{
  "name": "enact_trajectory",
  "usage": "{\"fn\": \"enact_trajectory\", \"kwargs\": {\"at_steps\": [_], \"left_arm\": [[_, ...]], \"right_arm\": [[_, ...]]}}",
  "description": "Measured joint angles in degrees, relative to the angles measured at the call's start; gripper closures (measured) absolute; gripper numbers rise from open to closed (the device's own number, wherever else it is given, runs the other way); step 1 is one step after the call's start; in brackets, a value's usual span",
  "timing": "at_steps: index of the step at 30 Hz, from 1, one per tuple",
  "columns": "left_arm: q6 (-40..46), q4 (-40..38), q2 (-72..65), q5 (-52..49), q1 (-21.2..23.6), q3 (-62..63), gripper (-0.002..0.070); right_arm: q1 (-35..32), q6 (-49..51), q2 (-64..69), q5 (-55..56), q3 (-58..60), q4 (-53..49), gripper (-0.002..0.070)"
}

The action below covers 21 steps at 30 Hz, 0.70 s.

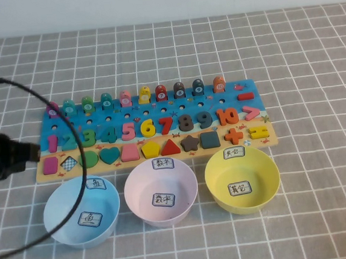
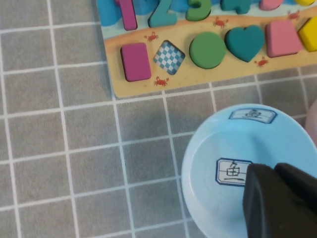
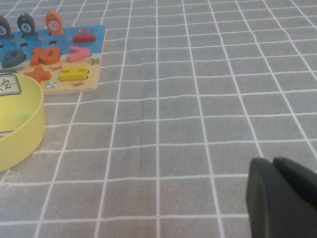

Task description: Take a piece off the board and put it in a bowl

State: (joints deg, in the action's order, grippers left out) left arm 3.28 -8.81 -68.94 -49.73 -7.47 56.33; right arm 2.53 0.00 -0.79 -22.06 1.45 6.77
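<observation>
The magenta-pink rounded-square piece point(image 1: 50, 165) sits in its slot at the left end of the board's point(image 1: 231, 103) tan strip, and it also shows in the left wrist view point(image 2: 135, 61). The yellow bowl point(image 1: 213, 183) stands in front of the board's right end, and its rim shows in the right wrist view point(image 3: 22, 134). My left gripper point(image 2: 273, 168) is shut and empty, held just left of the board, short of the piece. Its arm point(image 1: 9, 157) shows at the left edge. My right gripper point(image 3: 273, 161) is shut and empty, low over bare cloth to the right of the board, outside the high view.
A pink bowl point(image 1: 161, 191) stands between the light blue bowl point(image 1: 82, 210) and the yellow one. An empty checkered slot point(image 2: 169, 56) lies beside the piece. A black cable point(image 1: 69, 120) arcs over the board's left end and the blue bowl. A grey checked cloth point(image 1: 312, 63) covers the table.
</observation>
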Motion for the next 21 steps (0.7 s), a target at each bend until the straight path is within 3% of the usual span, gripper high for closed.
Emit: {"fn": "enact_trajectory", "kwargs": {"at_steps": [10, 21], "left_arm": [[1.59, 0.44, -18.88, -5.96, 0.00, 14.20, 0.0680], [1.39, 0.95, -29.36, -12.45, 0.00, 21.67, 0.0680]], "right_arm": [[0.00, 0.00, 0.00, 0.00, 0.00, 0.00, 0.0694], [0.00, 0.00, 0.00, 0.00, 0.00, 0.00, 0.0694]]}}
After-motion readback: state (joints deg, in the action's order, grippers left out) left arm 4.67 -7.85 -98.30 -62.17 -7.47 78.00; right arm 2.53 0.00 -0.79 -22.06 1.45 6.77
